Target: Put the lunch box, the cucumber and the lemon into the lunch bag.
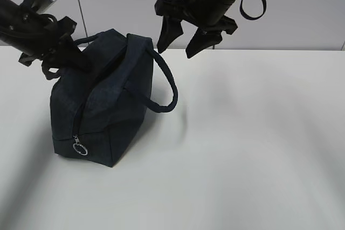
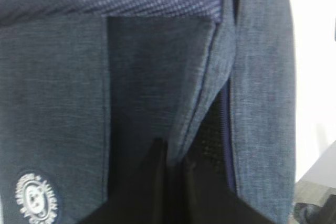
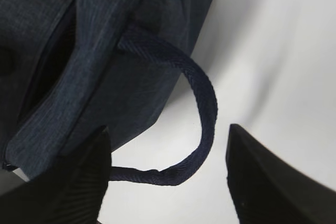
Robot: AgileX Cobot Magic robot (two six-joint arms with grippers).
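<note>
Exterior view: the dark navy boxy fabric lunch bag (image 1: 99, 106) stands on the white table (image 1: 248, 144). The left gripper (image 1: 73, 57) presses, closed, against its top.

Left wrist view: its fingers pinch the zipper edge.

Right wrist view: the right gripper (image 3: 168, 177) hovers, spread wide, above the bag's loop handle (image 3: 202, 103).

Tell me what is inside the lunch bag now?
Through the part-open zipper gap of the lunch bag only dark lining shows. The fabric covers the rest, so any contents cannot be seen.
</note>
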